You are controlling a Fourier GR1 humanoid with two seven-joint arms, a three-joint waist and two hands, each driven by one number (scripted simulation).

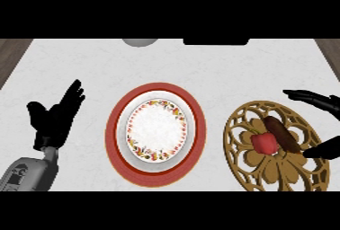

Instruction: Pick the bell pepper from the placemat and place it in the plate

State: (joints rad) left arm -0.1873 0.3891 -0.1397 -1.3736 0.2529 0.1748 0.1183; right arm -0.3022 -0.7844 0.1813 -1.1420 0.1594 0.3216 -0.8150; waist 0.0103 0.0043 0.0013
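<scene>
Red bell pepper lies on the gold openwork placemat, centre-right of frame, touching a dark brown oblong item at its upper right. Right robot hand at the right edge, spread open around the brown item, fingers above it and thumb at its right, holding nothing. Left robot hand rests open at centre-left, fingers up. Plate, floral rim, sits mid-frame on a red round mat, nothing lying on it. Risk, as I judge it: closing here could catch the brown item along with the pepper or nudge the pepper off across the placemat. Path from placemat to plate looks unobstructed over the white bench. Grey round object and a dark shape at top edge, well apart.
</scene>
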